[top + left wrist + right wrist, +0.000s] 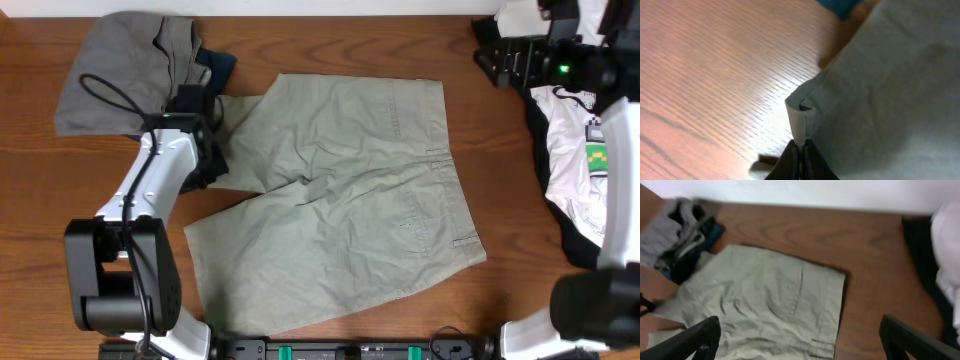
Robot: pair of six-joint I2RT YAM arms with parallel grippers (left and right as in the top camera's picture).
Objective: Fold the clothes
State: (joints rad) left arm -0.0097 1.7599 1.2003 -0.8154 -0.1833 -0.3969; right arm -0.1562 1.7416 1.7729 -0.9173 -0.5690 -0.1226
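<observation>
Light khaki shorts [340, 190] lie spread flat mid-table, waistband to the right. My left gripper [213, 160] is at the hem of the far leg, at the shorts' left edge. In the left wrist view that gripper [801, 146] is shut on a corner of the hem, and the shorts [890, 90] spread away to the right. My right gripper [486, 52] hovers over the far right of the table, beyond the waistband. It [800, 326] is wide open with nothing between its fingers, above bare wood.
A crumpled grey garment [120, 70] and a navy piece [218, 66] lie at the far left. A white tee with green print [580, 160] rests on a black piece [565, 235] at the right edge. Bare wood surrounds the shorts.
</observation>
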